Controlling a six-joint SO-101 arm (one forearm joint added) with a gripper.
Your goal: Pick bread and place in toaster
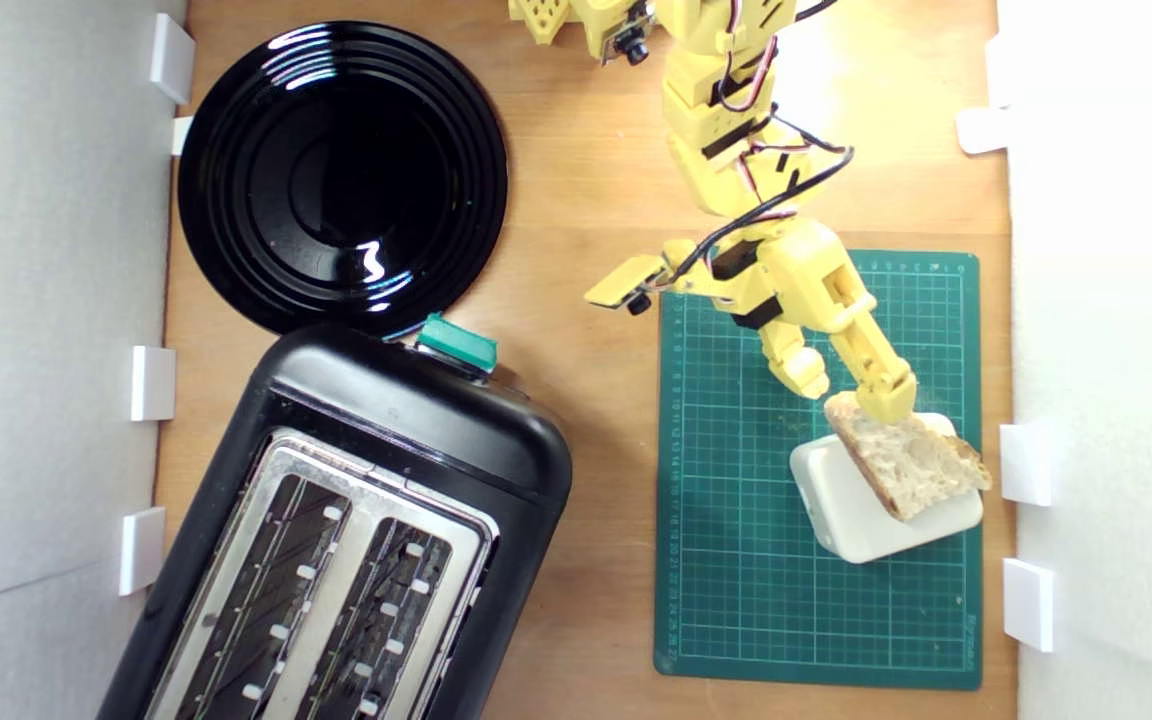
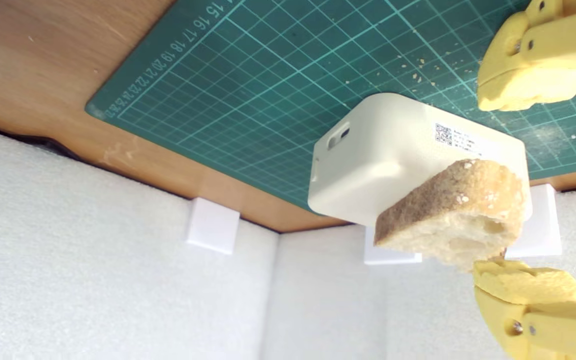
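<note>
The bread [image 1: 911,460] is a tan-crusted half-slice lying tilted on a white plastic block [image 1: 851,515] on the green cutting mat [image 1: 736,580], at the exterior view's right. My yellow gripper [image 1: 848,392] is open at the slice's near end; one fingertip [image 1: 886,405] touches the crust, while the other finger [image 1: 808,375] stands clear of it. In the wrist view the bread [image 2: 458,215] sits between the spread fingers of the gripper [image 2: 490,187], the lower finger [image 2: 523,287] against it. The black toaster [image 1: 356,540], with two open slots and a teal lever knob [image 1: 456,342], stands at the lower left.
A round black plate [image 1: 341,175] lies at the upper left, just behind the toaster. White foam walls [image 1: 1116,350] with small white clips [image 1: 1026,462] close in the wooden table [image 1: 596,200] on both sides. Crumbs dot the mat [image 2: 268,100].
</note>
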